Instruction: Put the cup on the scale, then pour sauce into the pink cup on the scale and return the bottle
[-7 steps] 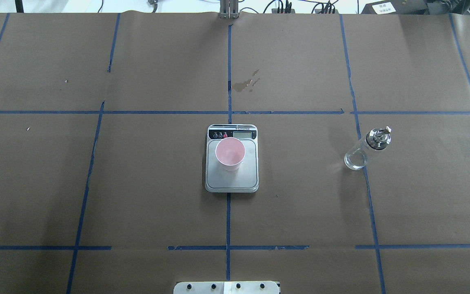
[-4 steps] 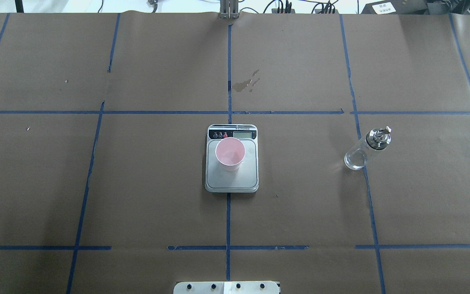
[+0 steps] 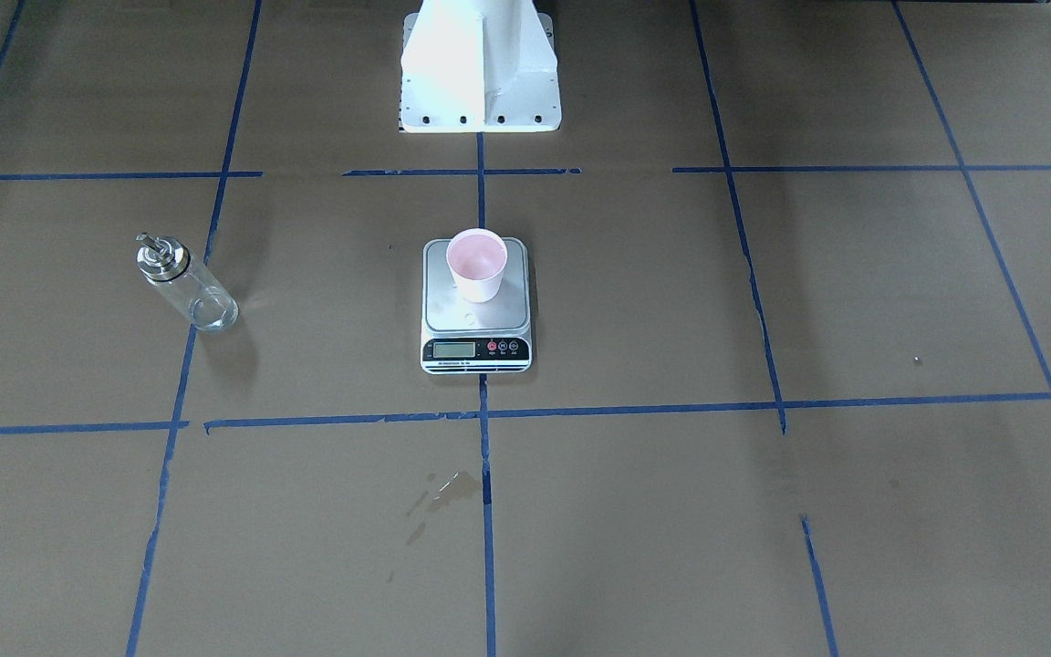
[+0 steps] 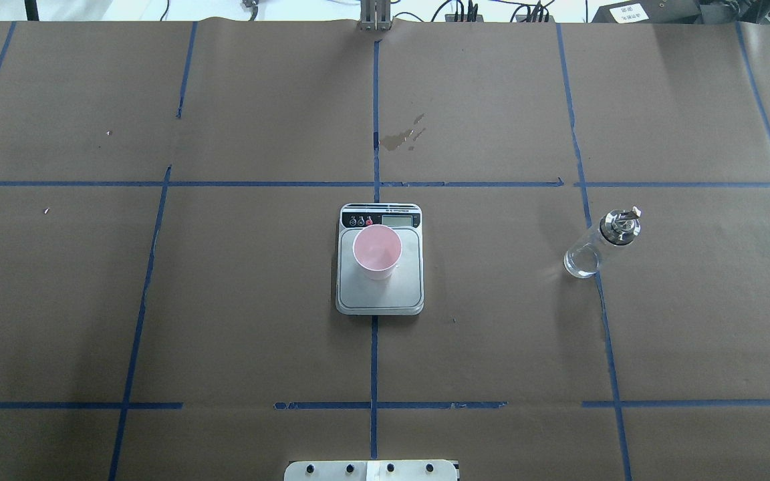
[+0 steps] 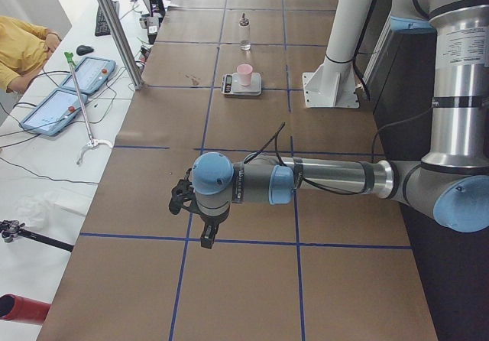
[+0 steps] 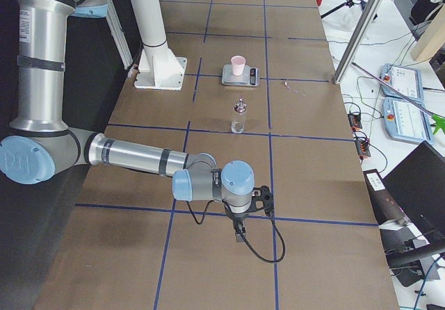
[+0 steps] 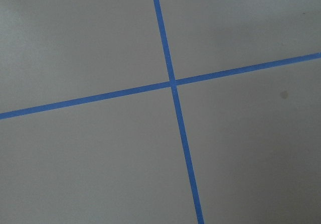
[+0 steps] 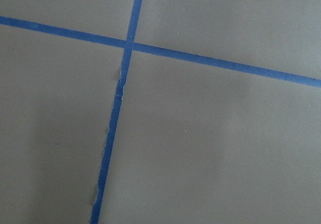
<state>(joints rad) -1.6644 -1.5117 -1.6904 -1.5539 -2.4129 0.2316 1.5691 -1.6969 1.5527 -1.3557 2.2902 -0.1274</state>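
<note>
The pink cup [image 4: 377,251] stands upright on the silver platform of the scale [image 4: 405,287] at the table's middle, also seen from the front as cup [image 3: 477,264] on scale [image 3: 489,315]. The clear glass bottle [image 4: 595,247] with its metal pourer stands upright on the table on the robot's right, apart from the scale. I cannot make out the sauce through the glass. Both arms are parked far out at the table's ends. The left gripper [image 5: 180,197] and the right gripper [image 6: 264,199] show only in the side views, both empty, and I cannot tell whether they are open or closed.
Blue tape lines grid the brown paper table cover. A small dark stain [image 4: 404,135] lies beyond the scale. The robot's white base [image 3: 478,68] stands behind the scale. Tablets [image 6: 402,101] and cables lie on the side bench, where a person's sleeve [image 5: 19,47] shows.
</note>
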